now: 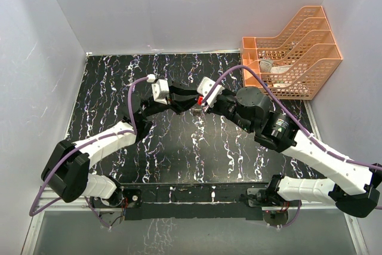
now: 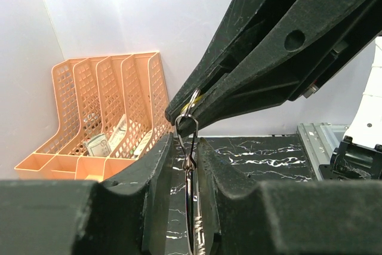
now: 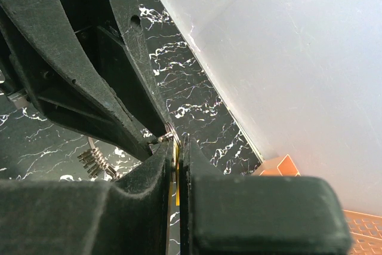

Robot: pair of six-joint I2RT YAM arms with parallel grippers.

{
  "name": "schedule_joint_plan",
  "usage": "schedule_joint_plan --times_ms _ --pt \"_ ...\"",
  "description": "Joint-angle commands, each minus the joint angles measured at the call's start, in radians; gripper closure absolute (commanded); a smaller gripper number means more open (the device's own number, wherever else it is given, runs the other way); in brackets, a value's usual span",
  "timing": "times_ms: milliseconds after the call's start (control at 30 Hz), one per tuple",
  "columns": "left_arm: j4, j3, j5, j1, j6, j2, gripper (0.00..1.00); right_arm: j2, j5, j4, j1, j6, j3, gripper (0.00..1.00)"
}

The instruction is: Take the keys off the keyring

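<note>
The keyring (image 2: 190, 201) sits edge-on, lengthwise in the narrow left pincer (image 2: 186, 143) that is still part open around it. Just above the keyring, the right pincer (image 2: 179, 110) squeezes the yellow key (image 3: 174, 192).

keyring (image 2: 190, 207) cut off at bottom edge, keys (image 3: 92, 162) blurred, partly hidden behind left claw (image 3: 162, 140)

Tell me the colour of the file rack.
Orange file rack, with mesh walls; it shows best in the top external view.
</note>
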Motion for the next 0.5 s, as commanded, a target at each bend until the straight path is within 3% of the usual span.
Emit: schedule_joint_plan --times_ms 0,367,467 --pt "0.060 0.015 -0.007 0.000 -0.010 -0.008 0.78 -0.023 -0.008 0.086 0.005 0.004 0.005 1.00" --pt "0.039 0.024 0.002 0.001 -0.011 0.008 0.88 -0.029 -0.007 0.093 0.005 0.004 0.002 1.00" --pt "0.019 0.032 0.002 0.001 -0.006 0.008 0.86 -0.031 -0.006 0.093 0.005 0.004 0.000 1.00"
